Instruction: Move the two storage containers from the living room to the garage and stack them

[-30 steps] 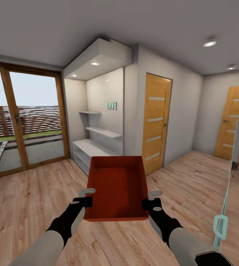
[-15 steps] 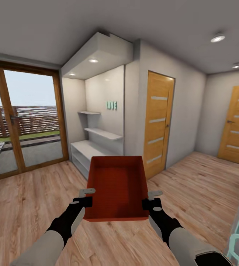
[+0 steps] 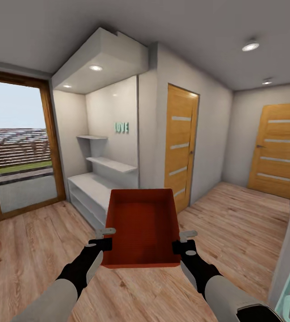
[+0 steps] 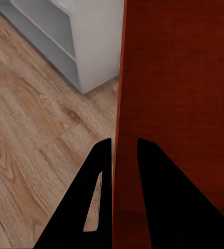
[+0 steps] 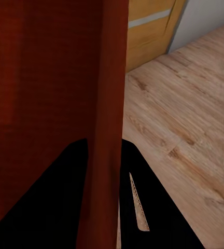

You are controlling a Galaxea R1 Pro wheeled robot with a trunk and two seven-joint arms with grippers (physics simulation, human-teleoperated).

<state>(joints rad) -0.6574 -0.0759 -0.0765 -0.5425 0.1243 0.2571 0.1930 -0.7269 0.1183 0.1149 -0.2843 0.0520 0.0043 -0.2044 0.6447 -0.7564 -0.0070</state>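
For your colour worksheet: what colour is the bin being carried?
Red-orange; the bin shows best in the head view.

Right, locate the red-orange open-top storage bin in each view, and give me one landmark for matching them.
Head view: red-orange open-top storage bin at lower centre, held between both grippers.
Left wrist view: its side wall runs between the black fingers.
Right wrist view: its other side wall, likewise clamped.
Shared landmark: light wood plank floor.

storage container [image 3: 140, 228] plain red-orange – floor [image 3: 234, 223] light wood planks – doors [image 3: 180, 143] orange, pale stripes.
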